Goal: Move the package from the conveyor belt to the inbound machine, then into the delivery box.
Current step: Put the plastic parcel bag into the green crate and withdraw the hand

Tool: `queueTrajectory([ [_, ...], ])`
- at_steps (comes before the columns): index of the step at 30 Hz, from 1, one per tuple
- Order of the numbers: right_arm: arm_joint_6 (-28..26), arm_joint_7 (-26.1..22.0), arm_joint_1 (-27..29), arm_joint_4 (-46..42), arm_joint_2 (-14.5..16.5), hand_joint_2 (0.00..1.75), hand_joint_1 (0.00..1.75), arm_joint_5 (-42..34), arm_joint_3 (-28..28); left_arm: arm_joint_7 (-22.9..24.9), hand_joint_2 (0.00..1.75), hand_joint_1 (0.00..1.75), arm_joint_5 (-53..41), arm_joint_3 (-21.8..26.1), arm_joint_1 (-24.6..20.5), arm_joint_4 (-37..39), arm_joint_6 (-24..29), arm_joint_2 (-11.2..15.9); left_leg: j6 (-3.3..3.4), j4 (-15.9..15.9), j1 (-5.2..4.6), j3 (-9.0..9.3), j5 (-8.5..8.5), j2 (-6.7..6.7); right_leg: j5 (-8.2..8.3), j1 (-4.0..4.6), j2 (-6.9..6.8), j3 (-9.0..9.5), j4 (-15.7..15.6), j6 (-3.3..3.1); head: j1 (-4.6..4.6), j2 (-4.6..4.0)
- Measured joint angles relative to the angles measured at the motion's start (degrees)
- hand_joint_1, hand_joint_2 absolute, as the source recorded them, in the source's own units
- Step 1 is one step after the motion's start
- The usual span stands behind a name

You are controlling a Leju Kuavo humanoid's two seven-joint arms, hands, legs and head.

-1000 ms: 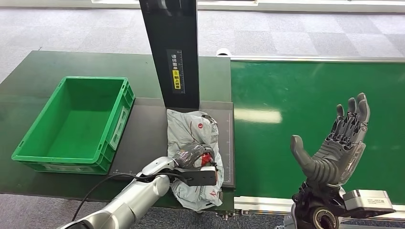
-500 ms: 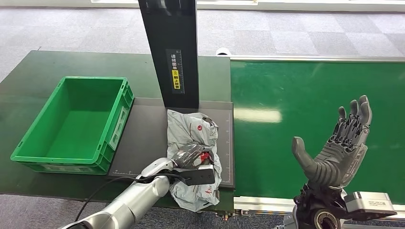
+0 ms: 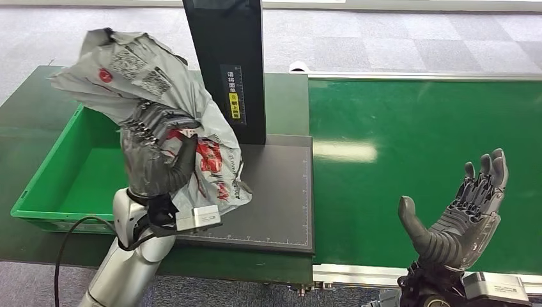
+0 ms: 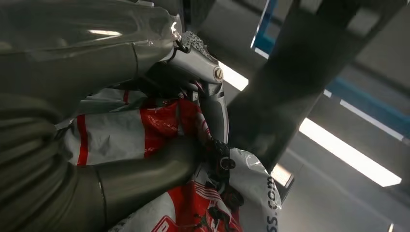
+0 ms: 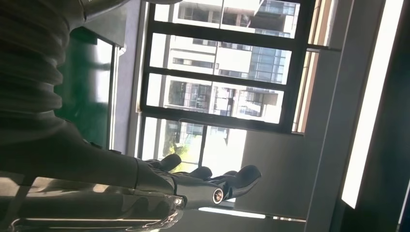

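Left hand (image 3: 155,157) up high, fingers clamped around crumpled grey plastic mailer package with red print (image 3: 160,96), lifted clear of dark scanner platform (image 3: 268,192). Open green plastic crate (image 3: 51,185) just below and beside left hand. Right hand (image 3: 460,214) spread wide, palm up, holding nothing above green conveyor belt (image 3: 415,128).

one grey package (image 3: 150,83), one green crate (image 3: 38,192), one conveyor belt (image 3: 409,128), one black scanner column (image 3: 224,38), two hands

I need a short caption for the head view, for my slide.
Left hand holds the grey package raised above the green box; right hand open over the conveyor belt.
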Motion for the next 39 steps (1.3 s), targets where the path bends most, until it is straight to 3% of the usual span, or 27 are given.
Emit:
queueTrajectory([
  [5, -0.2, -0.1, 0.5, -0.1, 0.1, 1.75, 0.0, -0.1, -0.2, -0.7, 1.75, 1.75, 0.6, 0.8, 2.0, -9.3, 0.0, 1.2, 0.0, 0.0, -0.01, -0.01, 0.0, 0.0, 0.01, -0.01, 0.0, 0.01, 0.0, 0.0, 0.01, 0.0],
  [10, -0.4, 0.1, 1.0, -0.7, 0.1, 1.75, 0.0, -0.2, -0.2, -9.0, 1.75, 1.75, 8.6, 5.6, 4.3, -13.8, 0.0, -0.2, 0.0, 0.0, 0.0, 0.02, 0.0, 0.02, 0.02, -0.01, 0.02, 0.0, 0.0, 0.0, 0.01, 0.0],
  [16, -0.5, 0.3, 1.6, -1.1, 0.1, 1.75, 0.0, -0.7, -0.2, -3.1, 1.75, 1.75, 16.7, 14.3, 2.1, -13.2, -1.3, 0.3, -0.01, 0.0, 0.05, 0.03, 0.01, 0.04, 0.02, 0.03, 0.01, -0.06, 0.0, -0.01, 0.01, 0.0],
  [20, 0.0, 0.4, 1.9, -1.1, -0.1, 1.75, 0.0, -1.3, -0.3, 4.8, 1.75, 1.75, 18.5, 22.9, -5.8, -1.6, -9.3, 4.5, -0.08, 0.0, 0.12, 0.1, 0.07, 0.15, 0.07, 0.09, 0.05, -0.07, 0.0, -0.09, 0.02, 0.0],
  [25, 1.0, 1.3, 1.8, -1.1, -0.4, 1.75, 0.0, -1.6, -0.4, 5.8, 1.75, 1.75, 15.3, 30.4, -15.4, 21.8, -11.7, 10.8, -0.17, 0.0, 0.14, 0.1, 0.13, 0.57, 0.25, 0.12, 0.48, -0.15, 0.1, -0.29, 0.01, 0.0],
  [28, 1.2, 1.6, 1.7, -1.1, -0.5, 1.75, 0.0, -1.7, -0.5, 6.4, 1.75, 1.75, 14.2, 32.2, -18.6, 31.4, -11.3, 13.0, -0.17, 0.0, 0.14, 0.04, 0.12, 0.57, 0.24, 0.12, 0.51, -0.21, 0.1, -0.3, 0.03, 0.0],
  [33, 1.9, 2.7, 1.2, -1.1, -0.5, 1.75, 0.0, -1.6, -0.5, 11.5, 1.75, 1.75, 8.2, 33.3, -23.5, 46.0, -9.5, 16.1, -0.17, 0.0, 0.14, -0.06, 0.12, 0.54, 0.23, 0.12, 0.5, -0.3, 0.1, -0.29, 0.02, 0.0],
  [39, 2.0, 3.7, 1.0, -0.7, -0.4, 1.75, 0.0, -1.4, -0.6, 14.4, 1.75, 1.75, 4.2, 33.3, -27.8, 58.2, -7.6, 18.1, -0.17, 0.0, 0.15, -0.09, 0.12, 0.51, 0.23, 0.13, 0.46, -0.3, 0.1, -0.3, 0.03, 0.0],
])
